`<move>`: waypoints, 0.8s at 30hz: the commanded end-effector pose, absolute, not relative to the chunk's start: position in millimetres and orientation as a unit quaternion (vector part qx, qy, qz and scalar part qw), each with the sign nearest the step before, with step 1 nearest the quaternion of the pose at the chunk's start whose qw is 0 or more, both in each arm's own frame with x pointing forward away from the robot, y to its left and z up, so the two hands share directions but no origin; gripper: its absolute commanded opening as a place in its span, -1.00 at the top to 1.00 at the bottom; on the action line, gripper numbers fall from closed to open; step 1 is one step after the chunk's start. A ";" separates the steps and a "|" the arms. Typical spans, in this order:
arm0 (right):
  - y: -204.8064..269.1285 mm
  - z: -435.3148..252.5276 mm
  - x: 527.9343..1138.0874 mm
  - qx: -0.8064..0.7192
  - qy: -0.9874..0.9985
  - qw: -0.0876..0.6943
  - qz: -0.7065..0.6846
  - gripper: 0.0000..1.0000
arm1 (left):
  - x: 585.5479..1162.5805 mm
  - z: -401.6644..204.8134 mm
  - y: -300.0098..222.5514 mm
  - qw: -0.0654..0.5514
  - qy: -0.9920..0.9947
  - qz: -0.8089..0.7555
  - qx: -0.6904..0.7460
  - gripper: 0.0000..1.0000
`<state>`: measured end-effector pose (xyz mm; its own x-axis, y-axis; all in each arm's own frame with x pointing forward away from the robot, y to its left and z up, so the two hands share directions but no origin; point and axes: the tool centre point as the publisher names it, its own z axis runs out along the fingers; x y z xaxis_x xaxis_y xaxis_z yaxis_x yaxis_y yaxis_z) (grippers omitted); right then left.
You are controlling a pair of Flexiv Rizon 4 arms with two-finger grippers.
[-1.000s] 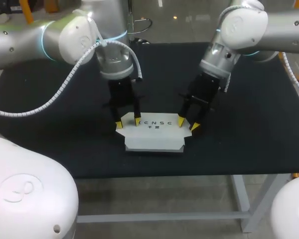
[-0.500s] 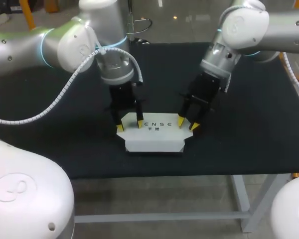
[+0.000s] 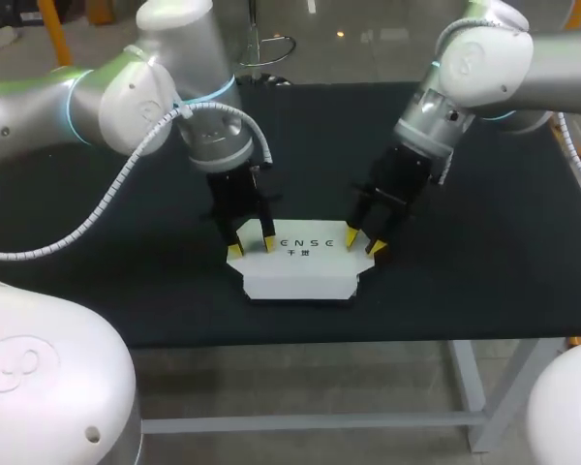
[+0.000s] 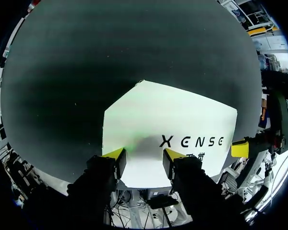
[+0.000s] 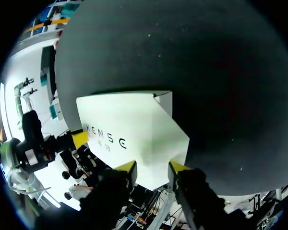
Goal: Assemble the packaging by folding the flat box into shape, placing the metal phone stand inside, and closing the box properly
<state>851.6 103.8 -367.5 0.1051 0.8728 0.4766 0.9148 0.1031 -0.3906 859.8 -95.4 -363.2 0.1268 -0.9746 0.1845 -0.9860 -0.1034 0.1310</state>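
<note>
Black counter [image 3: 484, 194], arms in from both sides. White box [image 3: 300, 266] lies flat, between the two end effectors. Left end effector [image 3: 251, 246]: fingers apart, tips down at the box's left end, one tip over the white panel, the other just inside its edge. Right end effector [image 3: 365, 242]: fingers apart, tips at the box's right end. Left wrist view: box [image 4: 182, 120] ahead of and under the parted tips. Right wrist view: likewise, box [image 5: 129, 124] ahead of the tips. Contact with the cardboard not resolvable.

a black-topped table [image 3: 484, 242] carries a white box [image 3: 300, 273] near its front edge.
</note>
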 end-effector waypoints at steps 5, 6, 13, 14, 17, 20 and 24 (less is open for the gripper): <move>100.9 -368.7 837.8 -0.672 -0.673 0.298 -0.080 0.05 | 859.4 -366.5 -98.0 0.107 -0.665 0.027 0.739 -0.10; 100.9 -369.0 837.2 -0.670 -0.675 0.296 -0.085 0.05 | 859.7 -366.8 -98.6 0.106 -0.665 0.027 0.738 -0.11; 101.2 -370.1 834.0 -0.662 -0.688 0.274 -0.115 0.01 | 860.9 -368.1 -99.4 0.107 -0.668 0.028 0.736 -0.08; 101.3 -370.3 833.9 -0.662 -0.689 0.272 -0.117 0.01 | 860.9 -368.4 -99.7 0.107 -0.669 0.029 0.735 -0.07; 102.4 -371.7 835.1 -0.664 -0.688 0.269 -0.119 -0.04 | 860.6 -369.2 -99.8 0.103 -0.671 0.035 0.734 -0.10; 103.8 -372.8 836.4 -0.665 -0.687 0.266 -0.120 0.00 | 859.3 -370.5 -99.7 0.103 -0.673 0.049 0.731 -0.07; 105.3 -374.1 837.3 -0.667 -0.685 0.265 -0.123 0.01 | 857.5 -372.1 -97.3 0.101 -0.676 0.067 0.727 -0.04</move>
